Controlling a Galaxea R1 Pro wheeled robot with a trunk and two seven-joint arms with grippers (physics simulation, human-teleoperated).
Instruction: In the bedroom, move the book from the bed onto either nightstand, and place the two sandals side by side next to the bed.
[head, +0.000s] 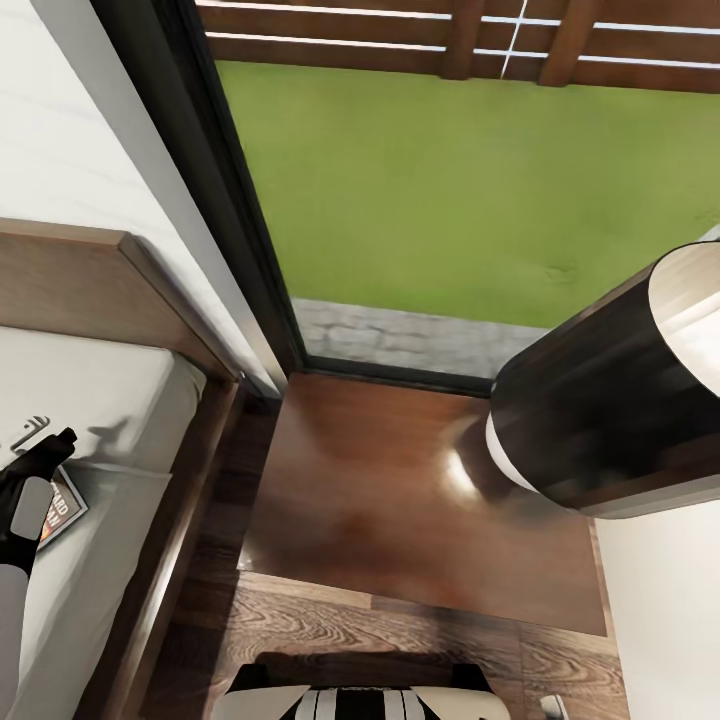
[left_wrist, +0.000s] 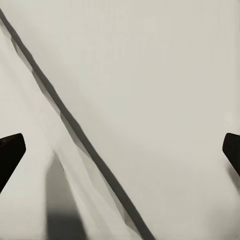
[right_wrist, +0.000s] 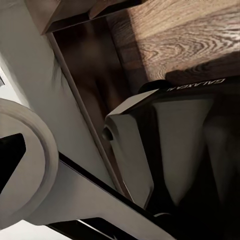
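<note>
At far left on the bed (head: 100, 400), the left hand (head: 35, 455), fingers spread open, hovers over the book (head: 62, 508), nightstand (head: 420, 500) to its right.

The low dark brown wooden nightstand (head: 420, 500) has a glossy top that throws back a bright highlight. The pale plank floor (head: 330, 625) shows an open wood grain and a duller sheen. The dark brown bed frame (head: 150, 590) looks like smooth wood, and the light grey mattress (head: 95, 400) like soft matt cloth with a creased seam. The small thin paperback book (head: 62, 512) has a printed paper cover. The window frame (head: 235, 200) is dark and smooth.
</note>
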